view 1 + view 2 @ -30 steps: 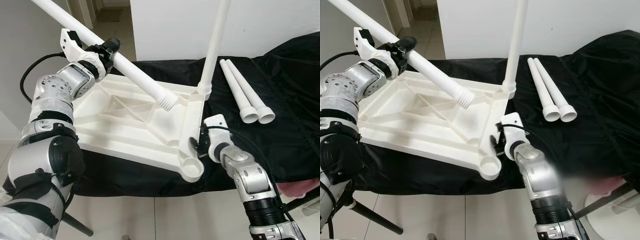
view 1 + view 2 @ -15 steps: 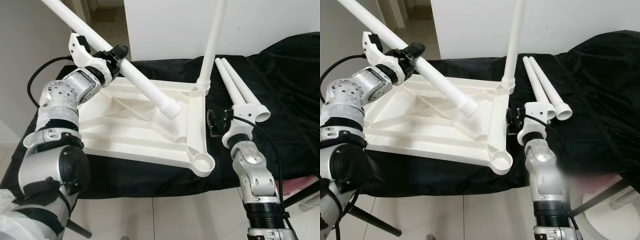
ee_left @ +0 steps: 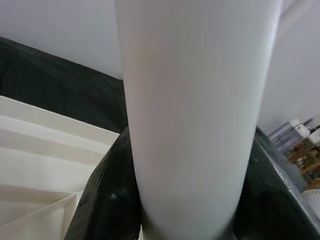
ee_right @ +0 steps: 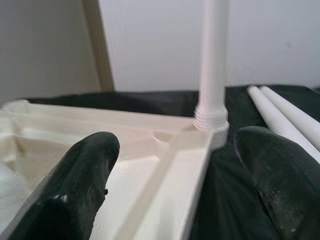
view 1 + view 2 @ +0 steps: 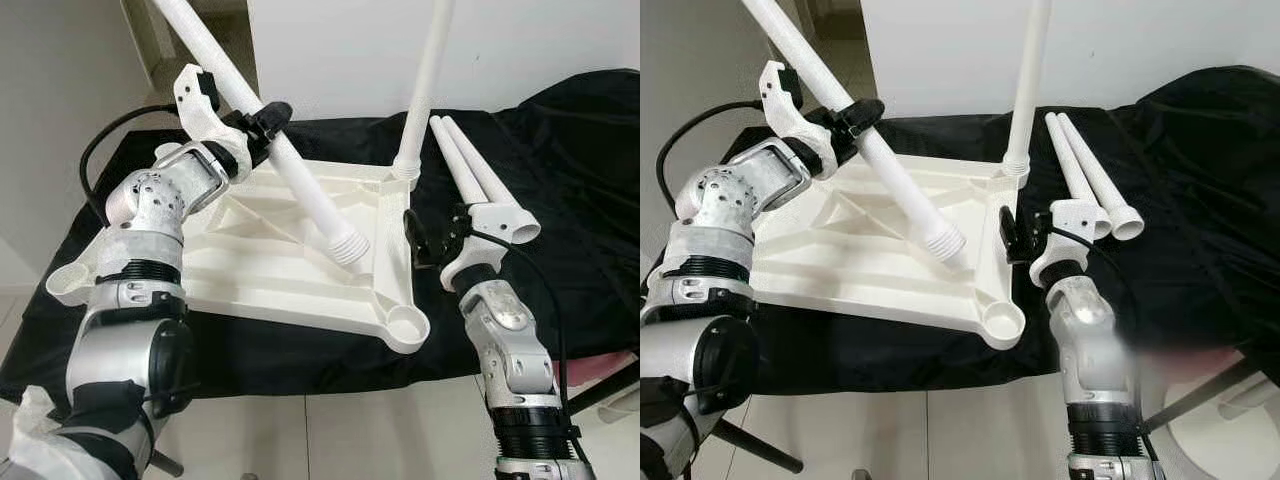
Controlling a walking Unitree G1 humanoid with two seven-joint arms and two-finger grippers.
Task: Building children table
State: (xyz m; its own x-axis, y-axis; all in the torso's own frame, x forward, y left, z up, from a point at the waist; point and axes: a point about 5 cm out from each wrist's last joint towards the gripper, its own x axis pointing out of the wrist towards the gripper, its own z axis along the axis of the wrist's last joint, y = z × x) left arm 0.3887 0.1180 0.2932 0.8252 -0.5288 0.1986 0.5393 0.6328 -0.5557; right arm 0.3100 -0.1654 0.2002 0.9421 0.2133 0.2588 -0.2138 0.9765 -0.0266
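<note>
White tabletop (image 5: 270,270) lies upside down on black cloth (image 5: 560,200), one leg (image 5: 425,90) upright in its far corner socket. Left gripper (image 5: 262,125) above tabletop's left part, fingers clamped on slanted leg (image 5: 300,185), threaded end low over the tabletop, maybe touching. Right gripper (image 5: 432,238) just beside tabletop's right edge, fingers (image 4: 85,175) apart. Two spare legs (image 5: 475,180) lie right of tabletop.

Both arms are built of rounded silver segments with black ribbed joints, a black cable looping beside the left arm (image 5: 140,290) and along the right arm (image 5: 505,340), each ending in a white wrist housing and black fingers (image 4: 85,185).
</note>
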